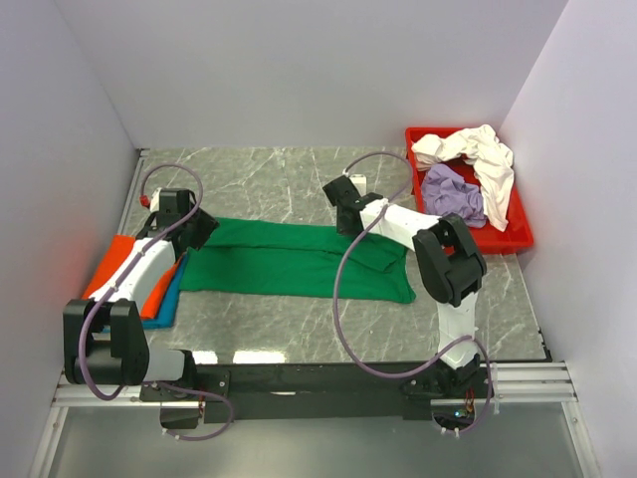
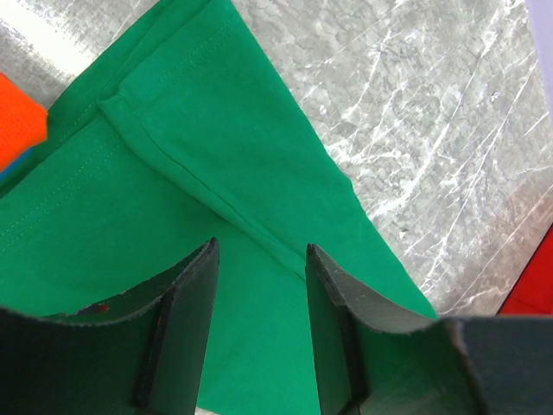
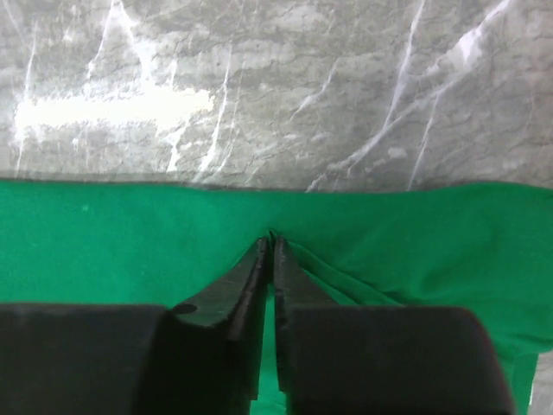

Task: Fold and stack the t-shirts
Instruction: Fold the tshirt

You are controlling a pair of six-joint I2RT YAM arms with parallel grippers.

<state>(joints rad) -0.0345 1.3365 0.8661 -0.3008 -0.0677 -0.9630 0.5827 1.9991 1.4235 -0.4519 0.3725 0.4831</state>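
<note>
Five t-shirts are in sight. The green t-shirt (image 1: pixel 299 261) lies flat as a long band across the middle of the grey marble desk (image 1: pixel 269 179), reaching from one arm to the other.

At its left end, the left tool (image 1: pixel 194 227) hangs low over the cloth. In the left wrist view its two fingers (image 2: pixel 194 294) stand spread apart, with green cloth and a stitched hem showing in the gap between them and nothing held.

Toward the right end, the right tool (image 1: pixel 353 221) is down on the far edge of the same shirt. In the right wrist view its jaws are pressed together and their tips meet where the cloth puckers into small folds (it looks pinched there, just inside the edge against the bare marble).

At the desk's left side lies the folded orange t-shirt (image 1: pixel 119 264), partly under the left arm. The teal t-shirt (image 1: pixel 171 299) peeks out beneath it, and its near edge touches the green one's left end.

In the far right corner the red tray (image 1: pixel 513 237) holds the crumpled cream-white t-shirt (image 1: pixel 478 154), which lies beside the lavender t-shirt (image 1: pixel 453 194).
</note>
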